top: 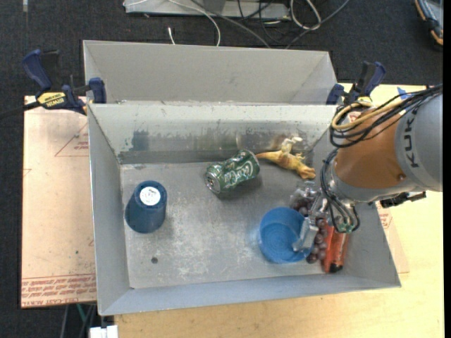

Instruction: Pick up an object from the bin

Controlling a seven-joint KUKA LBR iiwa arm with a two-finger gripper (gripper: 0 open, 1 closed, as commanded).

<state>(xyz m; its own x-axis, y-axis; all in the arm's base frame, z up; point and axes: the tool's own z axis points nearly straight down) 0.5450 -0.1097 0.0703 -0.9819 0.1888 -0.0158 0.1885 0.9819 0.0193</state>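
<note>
My gripper is low in the bin's front right corner, right at the right-hand rim of a blue plastic cup that lies on its side with its mouth showing. Just to the gripper's right lies a red-orange cylindrical thing against the bin's right wall. A dark, beaded cluster sits just behind the gripper, partly hidden by it. Nothing can be seen held in the gripper.
A crushed green can lies mid-bin near the back wall. A yellow toy animal rests at the back right. A dark blue container with a white cap sits at the left. The arm's orange cover hangs over the right wall.
</note>
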